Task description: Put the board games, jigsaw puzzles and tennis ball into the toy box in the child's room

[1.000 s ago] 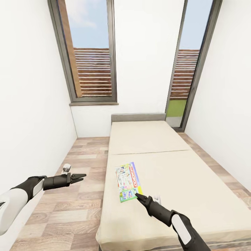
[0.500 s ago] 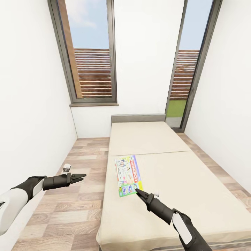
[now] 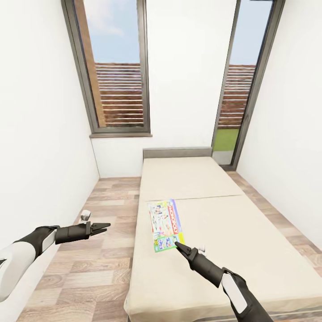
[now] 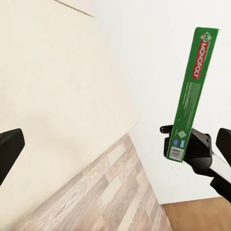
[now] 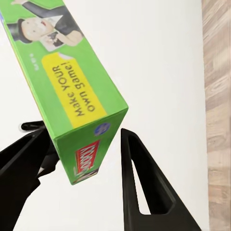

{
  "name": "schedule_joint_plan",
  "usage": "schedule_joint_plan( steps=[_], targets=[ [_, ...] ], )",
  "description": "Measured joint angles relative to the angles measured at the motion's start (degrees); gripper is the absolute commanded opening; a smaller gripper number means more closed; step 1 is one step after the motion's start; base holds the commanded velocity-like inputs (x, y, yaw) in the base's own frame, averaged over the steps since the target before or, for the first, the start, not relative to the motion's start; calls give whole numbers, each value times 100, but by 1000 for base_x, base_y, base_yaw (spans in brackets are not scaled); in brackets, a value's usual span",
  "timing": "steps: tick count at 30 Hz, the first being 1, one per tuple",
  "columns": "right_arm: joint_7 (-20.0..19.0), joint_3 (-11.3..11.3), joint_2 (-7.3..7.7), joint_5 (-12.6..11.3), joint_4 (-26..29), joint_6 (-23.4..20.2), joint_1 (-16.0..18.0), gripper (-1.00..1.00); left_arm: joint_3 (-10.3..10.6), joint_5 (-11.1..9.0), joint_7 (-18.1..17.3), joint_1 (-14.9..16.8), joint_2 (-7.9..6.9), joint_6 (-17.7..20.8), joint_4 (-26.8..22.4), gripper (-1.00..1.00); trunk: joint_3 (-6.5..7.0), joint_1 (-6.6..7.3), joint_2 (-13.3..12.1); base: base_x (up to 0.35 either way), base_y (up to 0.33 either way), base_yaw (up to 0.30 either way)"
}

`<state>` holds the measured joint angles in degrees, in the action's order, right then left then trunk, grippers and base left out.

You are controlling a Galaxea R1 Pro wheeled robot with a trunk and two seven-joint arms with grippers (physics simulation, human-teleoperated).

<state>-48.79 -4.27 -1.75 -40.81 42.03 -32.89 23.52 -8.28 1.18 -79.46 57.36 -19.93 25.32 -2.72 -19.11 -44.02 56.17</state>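
Note:
One of the board games, the purple-green Monopoly box [image 3: 164, 221], is held in my right gripper above the cream bed [image 3: 237, 232] near its left edge. My right gripper [image 3: 175, 244] is at the box's near green end. In the right wrist view the fingers [image 5: 144, 183] stand on either side of that end [image 5: 62, 72], shut on it. The left wrist view shows the box [image 4: 192, 86] edge-on, with the right gripper [image 4: 192, 150] at its end. My left gripper [image 3: 105, 226] hangs open over the floor, left of the bed, holding nothing. The toy box and the table are out of view.
A strip of wood-plank floor [image 3: 103, 210] runs between the white left wall [image 3: 40, 147] and the bed. A tall window [image 3: 116, 67] and a glazed door [image 3: 243, 89] stand behind the grey headboard [image 3: 177, 151]. The right wall is close to the bed.
The Monopoly box and my right gripper have shifted a little farther up the bed, mostly in the first half second. The left arm has not moved.

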Motion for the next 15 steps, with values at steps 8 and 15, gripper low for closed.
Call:
schedule_joint_plan(
  steps=[8,15],
  targets=[
    [0,-5,77,-19,29,26,0,-100,-1,-2,0,0,3,4,-2,100,144,176,-321,0,0,0],
    [-1,-11,88,-19,39,46,0,-100,1,0,2,0,7,1,-4,100,270,330,-602,0,0,0]
  ],
)
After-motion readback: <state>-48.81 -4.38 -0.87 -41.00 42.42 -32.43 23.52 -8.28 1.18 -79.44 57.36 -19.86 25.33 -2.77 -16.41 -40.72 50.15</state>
